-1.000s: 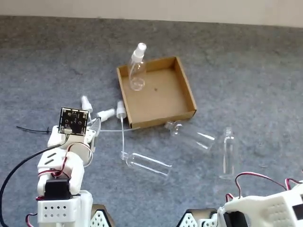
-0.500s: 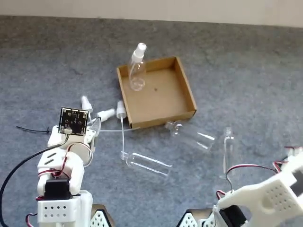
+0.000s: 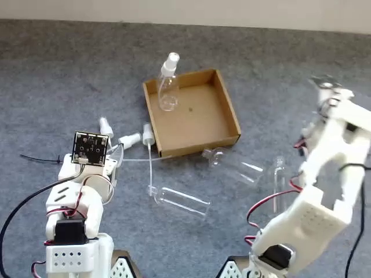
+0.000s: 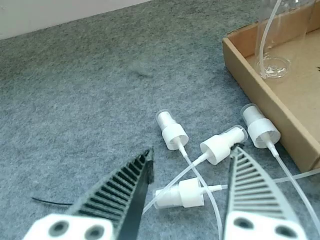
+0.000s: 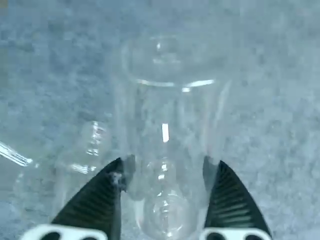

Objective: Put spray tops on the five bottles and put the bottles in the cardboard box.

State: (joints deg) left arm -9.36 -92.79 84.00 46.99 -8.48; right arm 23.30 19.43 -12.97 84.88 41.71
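Note:
A clear bottle (image 3: 167, 87) with a white spray top leans in the far left corner of the cardboard box (image 3: 223, 110). Three bare clear bottles lie on the carpet: one (image 3: 182, 200) in front of the box, one (image 3: 235, 165) by its near right corner, one (image 3: 280, 184) farther right. My right gripper (image 5: 166, 165) is closed on another clear bottle. Several loose spray tops (image 4: 171, 133) (image 3: 130, 139) lie left of the box. My left gripper (image 4: 191, 154) hangs open just above them, with one top (image 4: 182, 194) between its fingers.
The right arm (image 3: 327, 174) rises tall along the right side. A thin black tie (image 3: 39, 157) lies at the far left. A second bottle's neck (image 5: 94, 136) lies close beside the right gripper. The box wall (image 4: 272, 107) is near the left gripper.
The right arm rose from the bottom right corner and swung up over the rightmost bottle. The left arm and all the objects but the bottle in the right gripper kept still.

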